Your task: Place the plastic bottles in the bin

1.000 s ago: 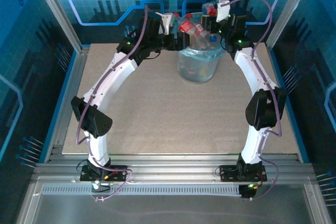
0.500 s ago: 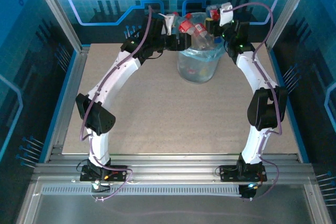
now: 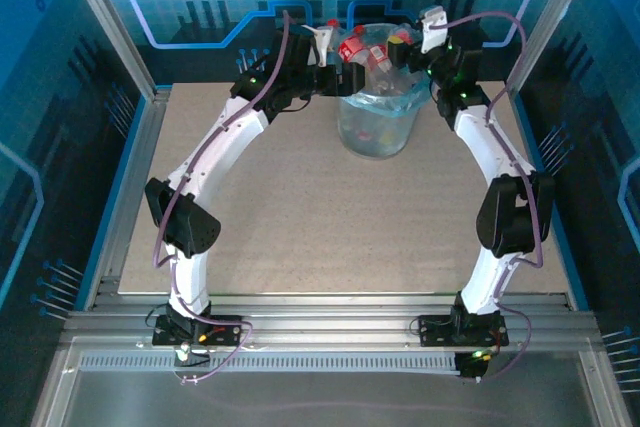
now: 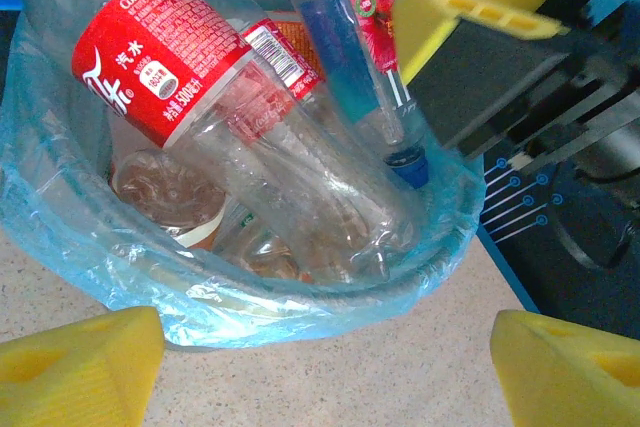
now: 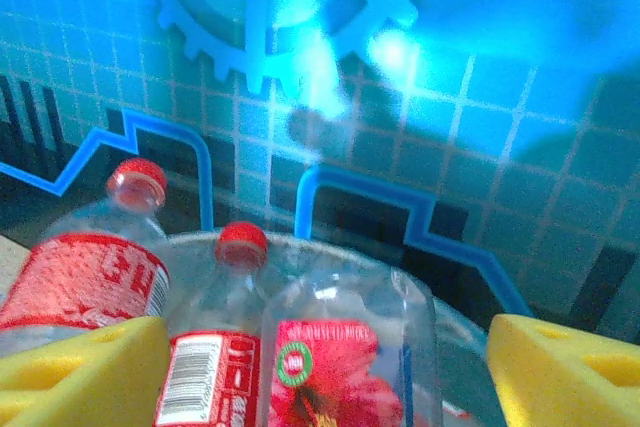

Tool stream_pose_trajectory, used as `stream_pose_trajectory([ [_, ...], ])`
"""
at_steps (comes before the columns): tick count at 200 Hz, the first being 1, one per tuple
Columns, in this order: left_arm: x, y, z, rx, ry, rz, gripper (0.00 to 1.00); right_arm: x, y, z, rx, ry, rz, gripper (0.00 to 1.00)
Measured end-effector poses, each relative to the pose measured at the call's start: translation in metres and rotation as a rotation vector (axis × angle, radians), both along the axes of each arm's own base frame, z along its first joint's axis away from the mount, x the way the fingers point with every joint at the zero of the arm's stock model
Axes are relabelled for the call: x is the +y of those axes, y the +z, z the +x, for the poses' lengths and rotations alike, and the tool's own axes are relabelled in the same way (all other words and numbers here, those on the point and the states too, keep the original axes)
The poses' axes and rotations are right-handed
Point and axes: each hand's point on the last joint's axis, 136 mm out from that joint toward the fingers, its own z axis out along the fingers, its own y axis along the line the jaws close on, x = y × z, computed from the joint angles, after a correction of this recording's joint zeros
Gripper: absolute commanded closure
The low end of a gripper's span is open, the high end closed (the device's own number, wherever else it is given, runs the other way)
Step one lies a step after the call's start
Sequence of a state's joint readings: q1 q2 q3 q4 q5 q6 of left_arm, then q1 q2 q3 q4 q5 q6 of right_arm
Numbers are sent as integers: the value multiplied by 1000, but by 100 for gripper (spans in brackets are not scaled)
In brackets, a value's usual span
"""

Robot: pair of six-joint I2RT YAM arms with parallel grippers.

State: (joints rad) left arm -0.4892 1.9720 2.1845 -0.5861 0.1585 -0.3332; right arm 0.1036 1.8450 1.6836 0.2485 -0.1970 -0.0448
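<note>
Red-labelled plastic bottles (image 4: 160, 57) heaped in the bin (image 4: 60, 237), left fingers (image 4: 75, 372) spread wide, right fingers (image 5: 80, 372) spread wide.

We see a speckled beige table (image 3: 330, 217) carrying the bin (image 3: 378, 132), which stands upright at its far end, below and between the left gripper (image 3: 347, 75) and the right gripper (image 3: 402, 47). From the left wrist, the table (image 4: 330, 387) runs under the left gripper's (image 4: 325, 372) spread fingertips and meets the bin's wall (image 4: 300, 302) just ahead of them.
</note>
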Motion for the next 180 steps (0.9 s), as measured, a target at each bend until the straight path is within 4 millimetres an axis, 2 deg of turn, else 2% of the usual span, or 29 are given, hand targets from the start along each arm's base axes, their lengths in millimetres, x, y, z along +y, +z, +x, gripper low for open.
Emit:
stream_pose_trajectory([
  [25, 0, 0, 0, 0, 0, 0, 13, 4, 33, 2, -11, 23, 34, 29],
  [44, 0, 0, 0, 0, 0, 0, 13, 11, 68, 17, -18, 57, 64, 39],
  [59, 0, 0, 0, 0, 0, 0, 13, 15, 76, 29, 9, 74, 67, 45],
  [66, 0, 0, 0, 0, 0, 0, 13, 16, 73, 34, 36, 76, 68, 48],
  [76, 0, 0, 0, -1, 1, 1, 13, 17, 57, 39, 97, 76, 60, 50],
  [88, 1, 0, 0, -3, 2, 4, 13, 18, 27, 43, 196, 75, 53, 51],
  [106, 2, 0, 1, -3, 4, 5, 13, 18, -30, 45, 342, 69, 42, 53],
  [118, 2, 0, 1, -2, 4, 5, 13, 17, -53, 47, 361, 62, 29, 53],
  [165, 4, -1, 3, -3, 10, 3, 13, 16, -41, 29, 318, 69, 27, 53],
  [180, 5, -2, 8, -7, 18, -2, 14, 17, -41, 28, 318, 75, 27, 49],
])
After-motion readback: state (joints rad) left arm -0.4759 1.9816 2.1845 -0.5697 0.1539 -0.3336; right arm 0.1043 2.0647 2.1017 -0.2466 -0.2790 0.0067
